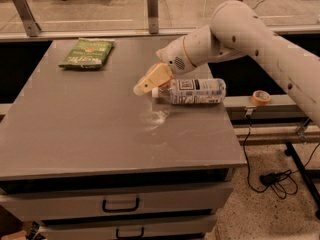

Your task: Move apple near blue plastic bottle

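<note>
The blue plastic bottle point(192, 91) is clear with a white label and lies on its side near the right edge of the grey table point(90, 134), cap end pointing left. My gripper point(150, 81) hangs just above the table at the bottle's cap end, reaching in from the right on the white arm point(235, 34). The apple is mostly hidden behind my gripper.
A green snack bag point(87, 53) lies flat at the table's far left. A roll of tape point(261, 97) sits on a ledge to the right of the table. Drawers point(120, 204) are below the tabletop, and cables point(272, 176) lie on the floor at right.
</note>
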